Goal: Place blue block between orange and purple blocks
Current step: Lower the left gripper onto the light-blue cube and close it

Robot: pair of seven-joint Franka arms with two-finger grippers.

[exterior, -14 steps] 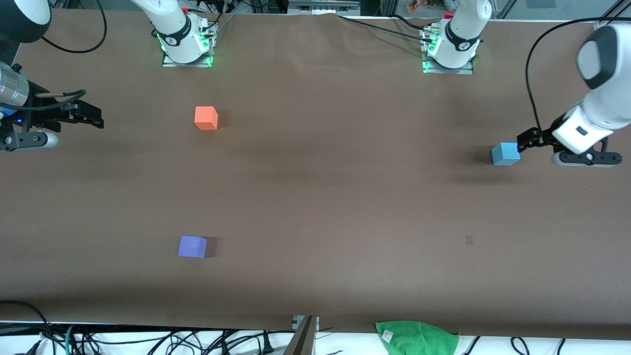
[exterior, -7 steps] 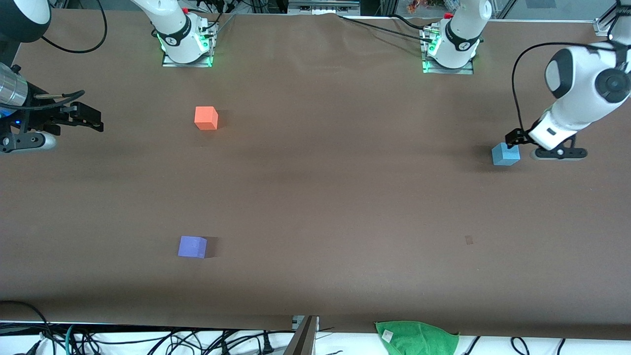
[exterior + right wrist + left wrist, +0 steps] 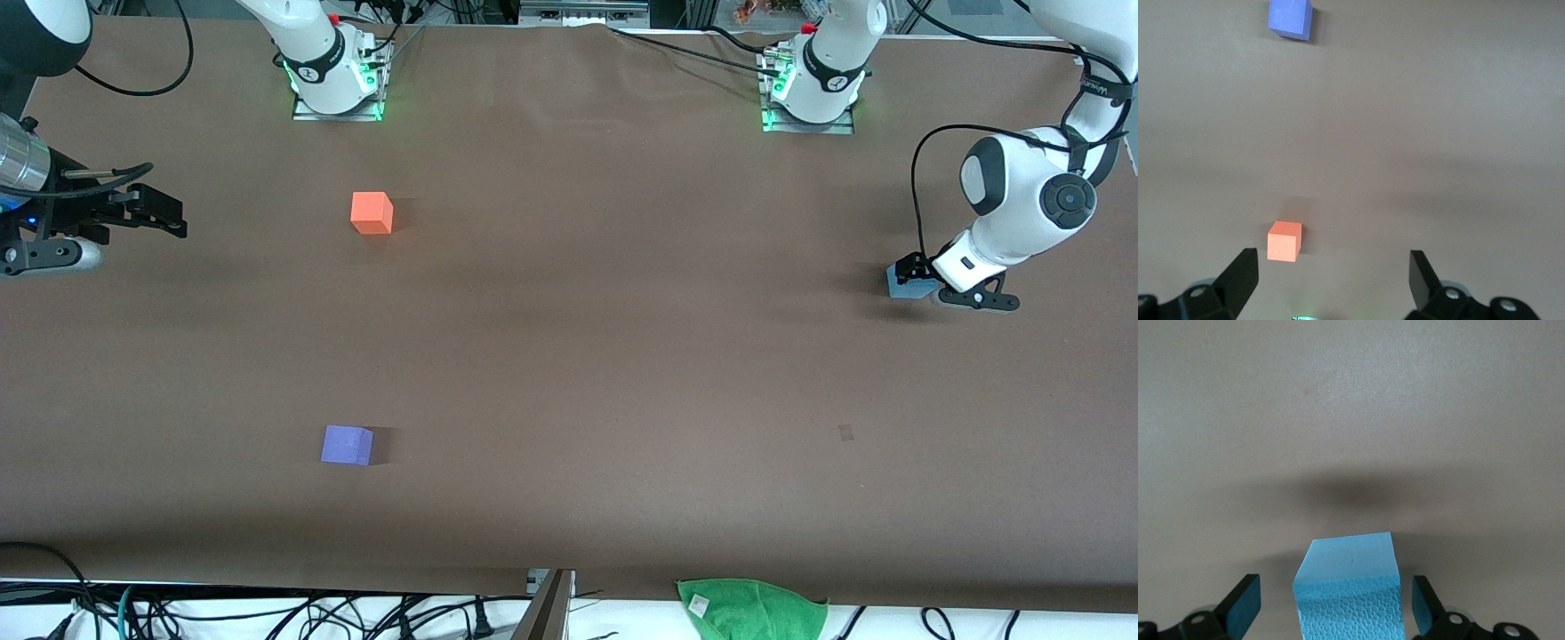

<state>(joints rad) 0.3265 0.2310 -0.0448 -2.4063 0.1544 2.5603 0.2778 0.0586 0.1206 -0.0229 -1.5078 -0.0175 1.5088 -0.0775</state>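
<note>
Front and wrist views of a brown bench [image 3: 569, 356] with three cubes. The blue block [image 3: 900, 284] rests on the bench toward the left arm's end, partly covered in the front view by the left gripper [image 3: 916, 271], which is lowered around it. In the left wrist view the blue block [image 3: 1350, 590] sits between the two dark fingers [image 3: 1241, 605], which stand apart with a visible gap on each side of the cube; neither finger touches it.

The orange block [image 3: 372, 212] lies toward the right arm's end of the bench, nearer the robots' bases. The purple block [image 3: 347, 444] lies at the same end but nearer the front camera, well apart from the orange one, with bare bench between them. Both are well apart from the blue block.

The right gripper [image 3: 156, 212] waits above the edge of the bench at the right arm's end, clear of all cubes. In the right wrist view its fingers [image 3: 1238, 277] are spread wide with nothing between them, and the orange block [image 3: 1284, 241] and purple block [image 3: 1291, 18] show on the bench below.

A green cloth [image 3: 751, 609] lies off the bench's edge nearest the front camera.
</note>
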